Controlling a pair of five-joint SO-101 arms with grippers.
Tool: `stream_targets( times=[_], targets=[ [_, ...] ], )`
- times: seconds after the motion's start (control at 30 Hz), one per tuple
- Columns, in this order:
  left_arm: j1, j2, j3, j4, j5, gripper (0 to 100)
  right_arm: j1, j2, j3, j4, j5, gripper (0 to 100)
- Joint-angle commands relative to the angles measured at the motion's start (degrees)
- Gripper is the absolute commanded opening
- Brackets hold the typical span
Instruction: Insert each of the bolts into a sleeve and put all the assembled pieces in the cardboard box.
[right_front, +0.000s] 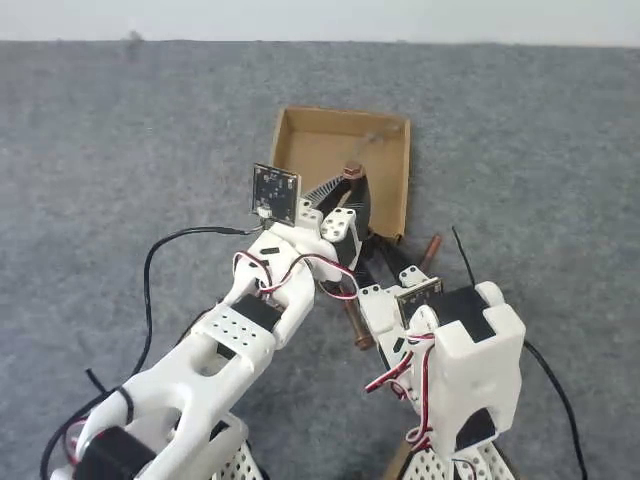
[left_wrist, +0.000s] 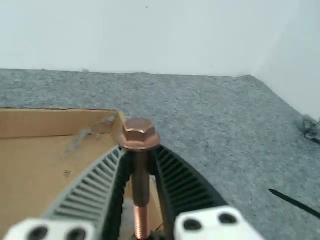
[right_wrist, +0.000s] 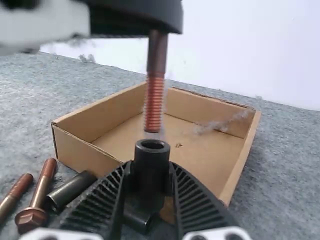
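In the left wrist view the held bolt runs out of frame before its threaded tip, and the box is cut off too, leaving us one corner. From the right wrist that bolt is blurred, its head hidden behind the left arm. A dark piece lies half hidden under the right gripper; we cannot tell what it is. One loose bolt is cut by the edge. From above, the arms cover the box's wall at 6 o'clock, and another bolt shows only partly between them.
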Motion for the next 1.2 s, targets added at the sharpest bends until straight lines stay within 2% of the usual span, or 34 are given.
stream_targets(
  times=[0.0, 0.13, 0.37, 1.17],
  targets=[
    [0.35, -0.35, -2.86, -1.93, 0.35, 1, -0.31, -4.35, 1.76, -1.80, -0.26, 0.6],
    [0.44, 0.70, -2.95, -2.20, 0.35, 1, -0.31, -4.35, 1.76, -1.80, -0.26, 0.6],
    [0.53, 7.38, -2.33, -13.63, 0.35, 1, -0.31, -4.35, 1.76, -1.80, -0.26, 0.6],
    [1.41, -1.14, 5.05, -13.54, 0.44, 1, 0.04, -4.35, 1.76, -1.80, -0.26, 0.6]
  ],
)
